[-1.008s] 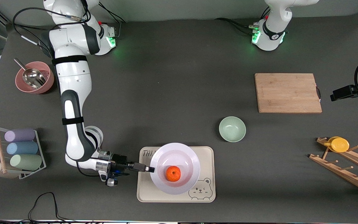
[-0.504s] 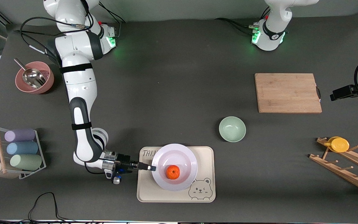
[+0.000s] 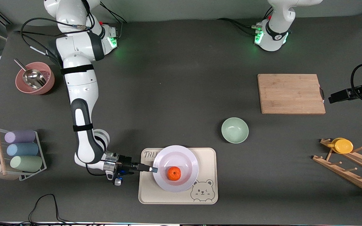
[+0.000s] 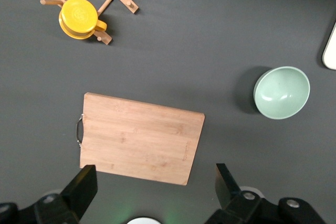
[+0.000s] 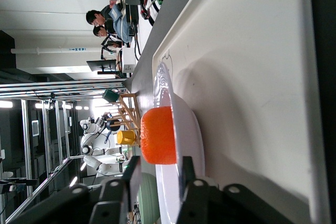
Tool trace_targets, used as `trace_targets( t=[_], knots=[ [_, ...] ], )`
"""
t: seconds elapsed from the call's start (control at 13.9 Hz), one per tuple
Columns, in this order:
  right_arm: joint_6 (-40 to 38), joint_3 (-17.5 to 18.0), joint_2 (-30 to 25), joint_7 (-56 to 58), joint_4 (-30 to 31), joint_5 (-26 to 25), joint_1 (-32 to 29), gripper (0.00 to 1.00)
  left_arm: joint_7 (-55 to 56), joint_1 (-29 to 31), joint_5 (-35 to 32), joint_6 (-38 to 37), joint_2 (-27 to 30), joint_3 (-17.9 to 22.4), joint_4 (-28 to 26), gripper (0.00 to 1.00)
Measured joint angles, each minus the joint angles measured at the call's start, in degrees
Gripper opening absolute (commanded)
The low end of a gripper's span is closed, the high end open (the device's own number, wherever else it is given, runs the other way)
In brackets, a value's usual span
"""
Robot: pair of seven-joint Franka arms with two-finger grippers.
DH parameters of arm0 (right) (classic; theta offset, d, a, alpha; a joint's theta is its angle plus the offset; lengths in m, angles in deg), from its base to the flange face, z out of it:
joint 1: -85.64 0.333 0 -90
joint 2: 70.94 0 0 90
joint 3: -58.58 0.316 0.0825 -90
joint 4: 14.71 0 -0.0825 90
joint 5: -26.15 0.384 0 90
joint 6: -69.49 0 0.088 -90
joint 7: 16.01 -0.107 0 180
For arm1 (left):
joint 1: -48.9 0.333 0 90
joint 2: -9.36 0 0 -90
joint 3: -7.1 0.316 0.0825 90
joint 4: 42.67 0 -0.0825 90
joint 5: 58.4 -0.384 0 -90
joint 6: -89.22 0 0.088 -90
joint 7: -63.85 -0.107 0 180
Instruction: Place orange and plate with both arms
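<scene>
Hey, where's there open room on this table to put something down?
Bare table spreads between the two arm bases, the cutting board and the green bowl. The board's top is free too. It is crowded at the tray, where the plate with the orange sits at the right gripper.

The plate is glossy and smooth, like glazed ceramic; the orange on it has dimpled matt skin. The bear-print tray looks like smooth matt plastic. The cutting board is pale grained wood, the table a dull dark matt sheet
</scene>
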Motion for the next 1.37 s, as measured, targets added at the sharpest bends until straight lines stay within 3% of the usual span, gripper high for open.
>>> trace_targets(
  t=[0.29, 0.5, 0.58, 0.72, 0.79, 0.86, 1.08, 1.37],
  knots=[
    [0.19, -0.23, -0.39, -3.70, -0.86, -6.40, -0.07, 0.61, 0.92, -0.02, -1.58, 1.80, 2.65, -0.19, -3.93, 1.00],
    [0.25, -1.18, -2.80, -14.02, -2.03, -16.39, -0.42, 0.71, 0.93, -0.04, -2.05, 1.86, 3.08, -0.46, -3.90, 1.00],
    [0.24, -1.29, -4.33, -16.49, -2.33, -21.10, -0.71, 0.79, 0.93, -0.05, -2.07, 1.91, 3.07, -0.62, -3.89, 1.00],
    [-0.15, -1.41, -7.86, -19.39, -2.42, -31.19, -1.60, 0.83, 1.06, -0.17, -2.09, 1.98, 3.06, -1.24, -3.88, 1.00],
    [-2.01, -1.45, -9.49, -20.00, -2.41, -36.17, -2.44, 0.96, 1.10, -0.23, -2.11, 2.02, 3.05, -1.44, -3.87, 1.00],
    [-4.64, -1.46, -10.88, -20.19, -2.41, -40.57, -3.35, 1.00, 1.11, -0.24, -2.12, 2.05, 3.05, -1.48, -3.77, 1.00],
    [-10.24, -1.58, -15.81, -20.20, -2.35, -53.33, -5.37, 1.00, 1.11, -0.22, -2.18, 2.06, 3.06, -1.34, -3.57, 1.00],
    [-15.74, -1.62, -27.17, -20.60, -1.08, -74.18, -5.88, 1.00, 1.11, -0.22, -2.18, 2.05, 3.06, -1.32, -3.53, 1.00]
  ],
)
